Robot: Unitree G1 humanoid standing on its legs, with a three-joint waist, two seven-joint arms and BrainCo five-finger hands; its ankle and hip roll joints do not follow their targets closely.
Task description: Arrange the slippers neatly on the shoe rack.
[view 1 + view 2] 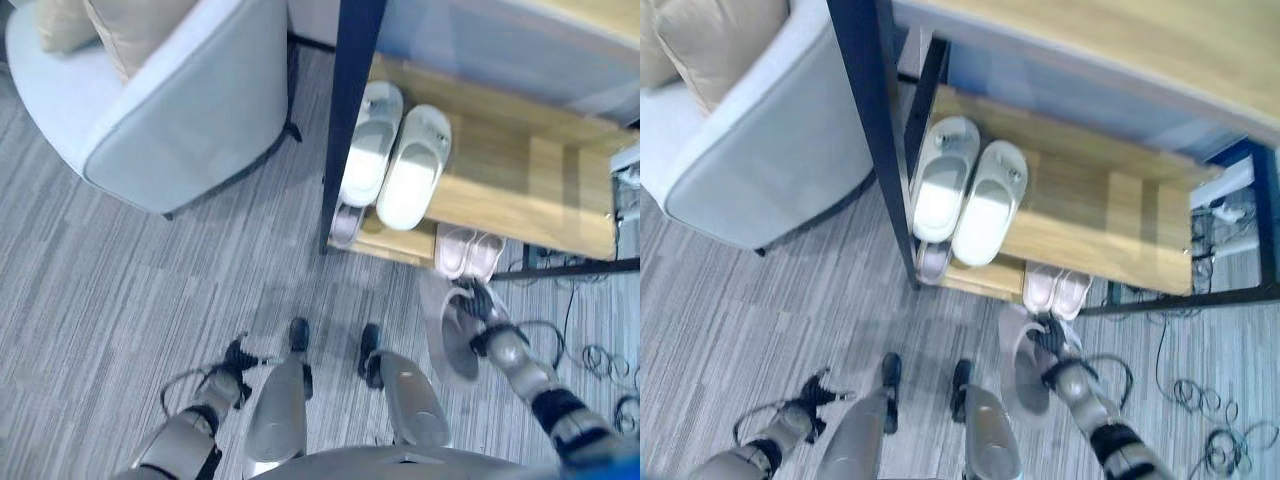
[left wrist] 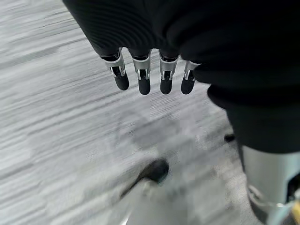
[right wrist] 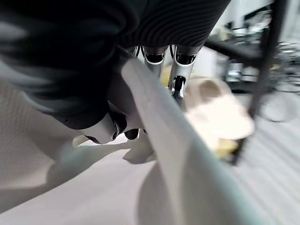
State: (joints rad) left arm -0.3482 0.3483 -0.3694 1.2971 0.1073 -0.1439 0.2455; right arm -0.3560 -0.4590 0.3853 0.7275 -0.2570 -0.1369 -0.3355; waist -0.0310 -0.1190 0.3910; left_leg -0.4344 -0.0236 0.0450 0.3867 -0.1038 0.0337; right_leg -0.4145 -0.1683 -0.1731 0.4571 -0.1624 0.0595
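My right hand is low in front of the shoe rack, shut on the rim of a pale grey slipper. In the right wrist view the thumb and fingers pinch that slipper's edge. A white pair lies side by side at the left end of the wooden shelf. Below it on the bottom shelf are a single greyish slipper and a pale pink pair. My left hand hangs open over the carpet at lower left, its fingers straight.
A light grey armchair with a beige cushion stands left of the rack, close to its dark corner post. Cables lie on the floor at the right. The right half of the wooden shelf is bare.
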